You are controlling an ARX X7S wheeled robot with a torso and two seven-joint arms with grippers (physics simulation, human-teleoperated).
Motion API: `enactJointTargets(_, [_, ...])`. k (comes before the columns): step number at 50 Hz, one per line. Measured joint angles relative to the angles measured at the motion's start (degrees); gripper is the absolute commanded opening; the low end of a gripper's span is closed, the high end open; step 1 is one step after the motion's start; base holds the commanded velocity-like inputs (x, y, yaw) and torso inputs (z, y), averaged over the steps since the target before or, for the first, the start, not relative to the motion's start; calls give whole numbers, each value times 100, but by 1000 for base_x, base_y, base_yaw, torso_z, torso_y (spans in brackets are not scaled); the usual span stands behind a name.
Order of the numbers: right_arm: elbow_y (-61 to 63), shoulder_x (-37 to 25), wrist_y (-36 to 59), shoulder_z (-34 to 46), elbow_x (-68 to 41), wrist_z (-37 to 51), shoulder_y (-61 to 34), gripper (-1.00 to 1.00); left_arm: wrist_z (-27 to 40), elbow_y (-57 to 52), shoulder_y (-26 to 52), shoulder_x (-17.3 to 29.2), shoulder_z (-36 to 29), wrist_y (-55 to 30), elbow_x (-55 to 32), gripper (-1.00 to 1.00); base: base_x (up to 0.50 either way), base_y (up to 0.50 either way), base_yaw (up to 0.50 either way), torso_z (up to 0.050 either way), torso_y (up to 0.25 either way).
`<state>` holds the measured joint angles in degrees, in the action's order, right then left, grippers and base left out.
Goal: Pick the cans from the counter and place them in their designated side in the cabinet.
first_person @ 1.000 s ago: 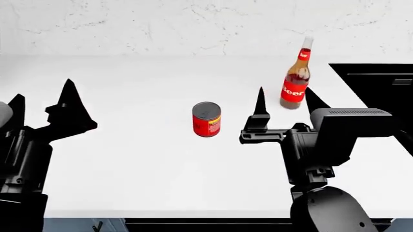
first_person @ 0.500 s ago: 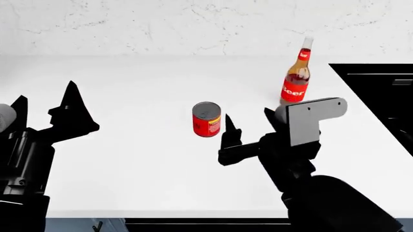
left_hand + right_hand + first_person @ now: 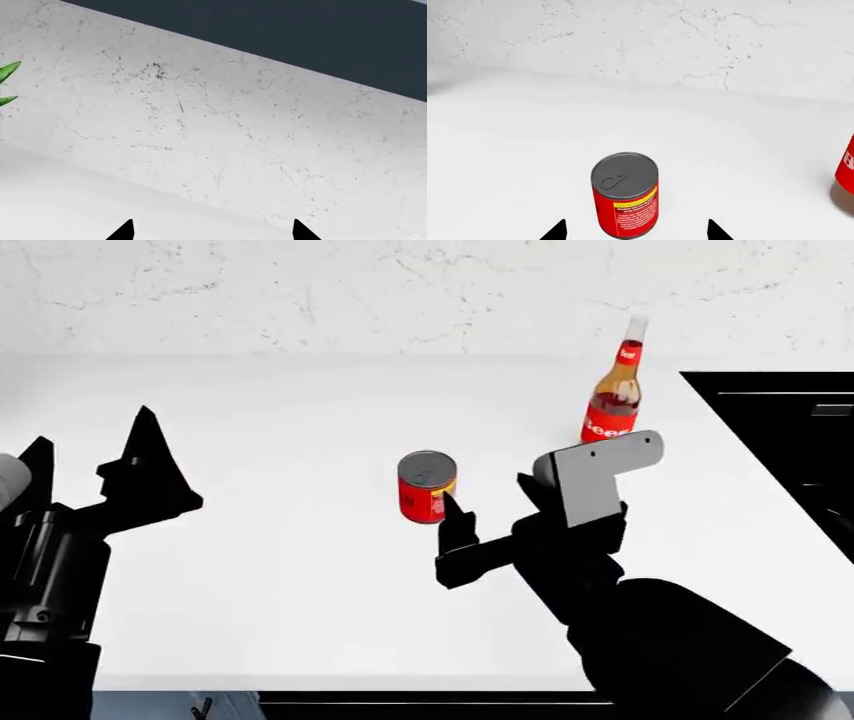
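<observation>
Cans: one can (image 3: 427, 487), cylindrical, red label, grey metal top, upright mid-counter (image 3: 294, 570).
Bottles: one brown glass bottle (image 3: 613, 398), at the can's 2 o'clock.
Right gripper (image 3: 635, 231): wide open, empty, just short of the can.
Left gripper (image 3: 211, 231): parted, empty.

Can (image 3: 625, 195): red label, yellow stripe, grey-silver top. Bottle (image 3: 613, 395): brown glass, red label, white lettering. Table (image 3: 294, 570): plain white. Wall (image 3: 220, 135): white marble with grey veining. Sink (image 3: 787, 430): black. Both grippers black. Green leaves (image 3: 7, 82).
</observation>
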<state>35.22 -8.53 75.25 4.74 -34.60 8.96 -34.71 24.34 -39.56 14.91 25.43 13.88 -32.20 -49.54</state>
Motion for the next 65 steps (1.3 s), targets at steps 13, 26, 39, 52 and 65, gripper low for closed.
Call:
enactJointTargets(13, [-500, -115, -281, 342, 65, -179, -185, 100, 6, 24, -15, 13, -7, 42, 22, 100, 0, 0, 0, 0, 0])
enactJointTargets(26, [-1004, -212, -574, 645, 168, -354, -385, 100, 18, 60, -4, 25, -21, 77, 45, 100, 0, 0, 0, 0, 0])
enactJointTargets(39, [-1478, -266, -883, 886, 286, -507, -560, 100, 29, 94, 3, 40, -37, 106, 65, 100, 0, 0, 0, 0, 0])
enactJointTargets(52, [-1880, -291, -1122, 1080, 364, -643, -701, 100, 35, 142, 23, 55, -52, 134, 81, 100, 0, 0, 0, 0, 0])
enactJointTargets(65, [-2062, -299, -1212, 1179, 331, -740, -785, 100, 35, 180, 25, 68, -60, 163, 87, 100, 0, 0, 0, 0, 0])
